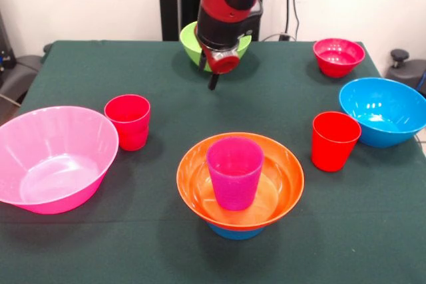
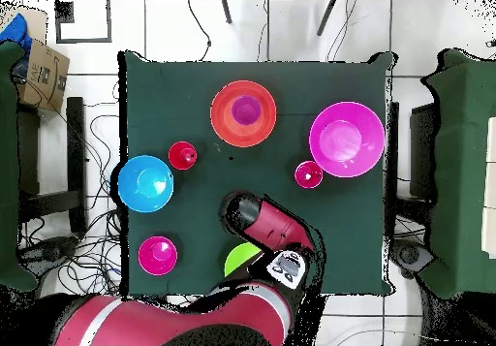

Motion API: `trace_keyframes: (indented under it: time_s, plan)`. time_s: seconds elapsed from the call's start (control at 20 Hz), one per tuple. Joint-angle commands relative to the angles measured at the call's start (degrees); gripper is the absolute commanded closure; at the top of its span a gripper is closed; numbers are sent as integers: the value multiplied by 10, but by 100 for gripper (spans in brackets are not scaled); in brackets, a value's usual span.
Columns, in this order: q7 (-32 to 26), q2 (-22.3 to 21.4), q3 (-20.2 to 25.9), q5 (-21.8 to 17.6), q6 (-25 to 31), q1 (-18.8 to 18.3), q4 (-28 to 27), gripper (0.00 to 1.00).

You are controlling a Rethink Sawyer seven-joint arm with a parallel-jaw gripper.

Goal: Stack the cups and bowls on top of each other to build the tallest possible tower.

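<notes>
The tower stands at the table's front middle: a small blue bowl [image 1: 233,233] at the bottom, an orange bowl [image 1: 193,179] [image 2: 221,119] on it, and a purple cup [image 1: 234,171] [image 2: 246,110] upright inside the orange bowl. One red cup [image 1: 128,122] [image 2: 308,174] stands left of the tower, another red cup [image 1: 335,140] [image 2: 182,155] to its right. My gripper [image 1: 213,83] [image 2: 235,209] hangs over the far middle of the table, just in front of the lime green bowl [image 1: 190,39] [image 2: 237,261] and holding nothing that I can see. The arm hides part of that bowl.
A large pink bowl [image 1: 53,157] [image 2: 346,139] sits at the front left. A large blue bowl [image 1: 384,111] [image 2: 145,182] sits at the right edge, and a small red-magenta bowl [image 1: 338,56] [image 2: 157,255] at the far right. Dark green cloth covers the table [image 1: 100,71].
</notes>
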Motion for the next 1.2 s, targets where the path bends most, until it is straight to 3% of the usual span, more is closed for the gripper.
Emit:
trace_keyframes:
  time_s: [0.05,0.2,0.4,0.65,1.2]
  plan:
    - [97,17,93,25,-46,-15,32,0]
    - [99,15,91,25,-36,-12,34,0]
    - [117,-3,54,22,52,19,25,0]
    - [125,-12,39,17,125,27,14,0]
    - [141,-29,23,24,168,48,17,0]
